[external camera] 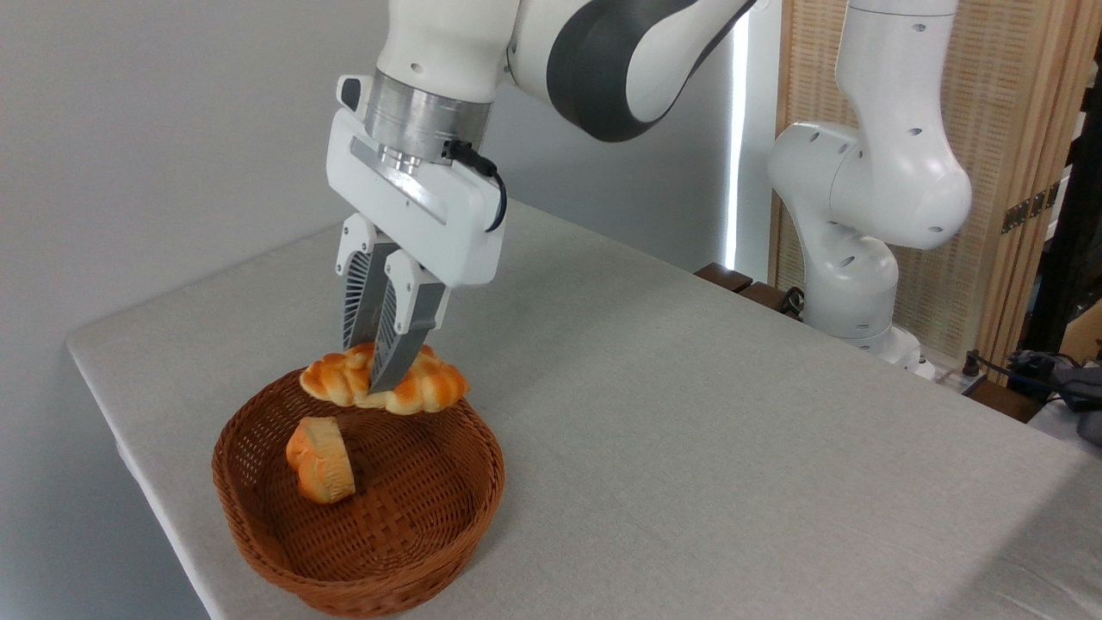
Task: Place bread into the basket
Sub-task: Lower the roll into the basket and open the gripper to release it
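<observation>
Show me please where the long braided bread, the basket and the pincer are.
braided bread (430, 389): fixed camera, glossy right end.
basket (482, 448): fixed camera, right side of the rim.
pincer (372, 372): fixed camera, between the fingertips, shut on the braided bread.

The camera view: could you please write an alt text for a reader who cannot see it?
A white robot arm's end effector grips a braided golden bread loaf over the far rim of a round wicker basket. A shorter bread chunk already lies inside, on a grey table.

Bright, even, sharp; soft shadows
</observation>
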Action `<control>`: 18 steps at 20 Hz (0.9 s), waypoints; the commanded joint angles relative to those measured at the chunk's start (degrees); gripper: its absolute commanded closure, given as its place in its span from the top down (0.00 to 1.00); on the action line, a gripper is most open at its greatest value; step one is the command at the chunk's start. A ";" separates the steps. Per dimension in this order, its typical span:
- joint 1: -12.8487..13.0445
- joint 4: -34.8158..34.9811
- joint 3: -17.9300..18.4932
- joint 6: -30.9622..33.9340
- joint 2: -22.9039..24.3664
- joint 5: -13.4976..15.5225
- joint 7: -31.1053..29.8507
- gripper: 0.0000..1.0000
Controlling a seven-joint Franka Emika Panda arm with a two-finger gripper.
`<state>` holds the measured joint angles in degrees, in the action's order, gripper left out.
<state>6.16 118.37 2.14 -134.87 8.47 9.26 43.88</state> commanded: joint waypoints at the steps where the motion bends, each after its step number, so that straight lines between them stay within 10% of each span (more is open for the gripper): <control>1: 0.08 -0.86 -0.03 -2.94 -2.14 1.46 0.24 0.53; 4: 0.08 -0.95 -0.03 -3.73 -3.37 1.46 0.15 0.88; 18: 0.08 -0.86 0.05 -7.87 -4.78 4.36 0.06 1.00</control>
<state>6.15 118.05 2.11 -142.17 3.88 12.27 43.83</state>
